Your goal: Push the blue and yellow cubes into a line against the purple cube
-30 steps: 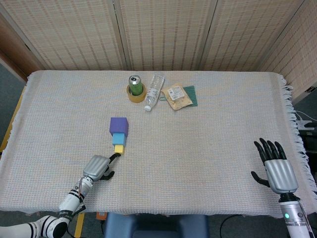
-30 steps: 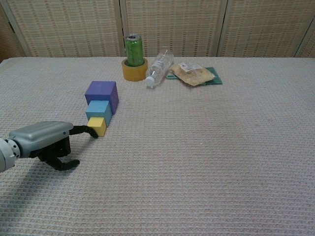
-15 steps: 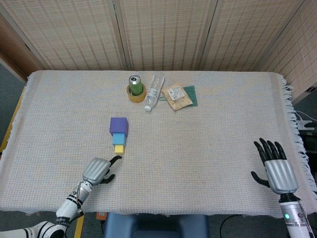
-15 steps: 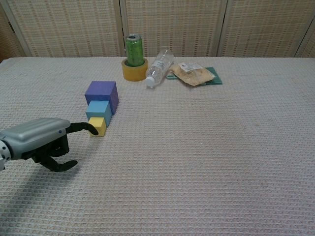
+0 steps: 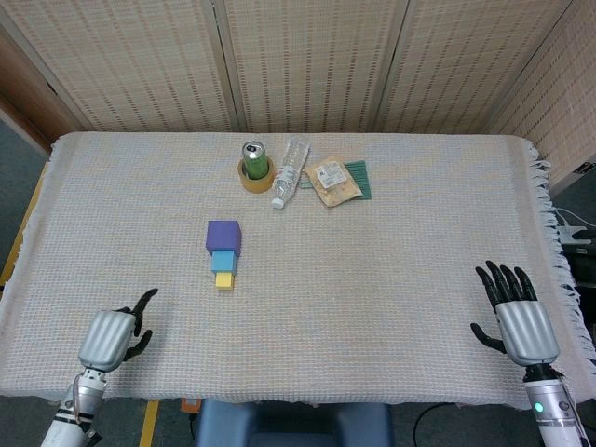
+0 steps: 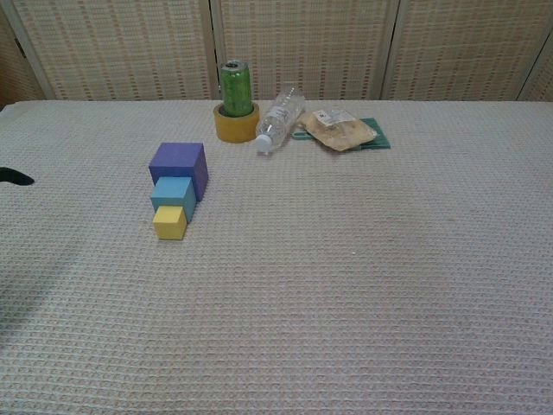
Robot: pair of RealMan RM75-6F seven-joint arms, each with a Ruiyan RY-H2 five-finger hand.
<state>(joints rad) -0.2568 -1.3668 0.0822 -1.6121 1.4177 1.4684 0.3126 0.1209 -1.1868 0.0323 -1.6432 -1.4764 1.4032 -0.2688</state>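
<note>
The purple cube (image 5: 223,236) (image 6: 179,163), the blue cube (image 5: 223,260) (image 6: 173,194) and the yellow cube (image 5: 224,279) (image 6: 169,222) lie touching in a straight row on the cloth, purple farthest and yellow nearest. My left hand (image 5: 112,336) is at the near left edge of the table, well away from the cubes. It holds nothing, with its fingers and thumb half open, apart. In the chest view only a dark fingertip (image 6: 14,177) shows at the left border. My right hand (image 5: 515,317) rests at the near right, fingers spread, empty.
At the far middle a green can (image 5: 255,158) stands inside a yellow tape roll (image 5: 251,179). A clear bottle (image 5: 290,171) lies beside it, then a snack packet (image 5: 334,182) on a green sheet (image 5: 359,178). The fringed cloth edge (image 5: 549,233) runs down the right.
My left hand has drawn back from the yellow cube toward the near left edge, leaving most of the chest view. The cubes stay in their row. The right hand is unmoved.
</note>
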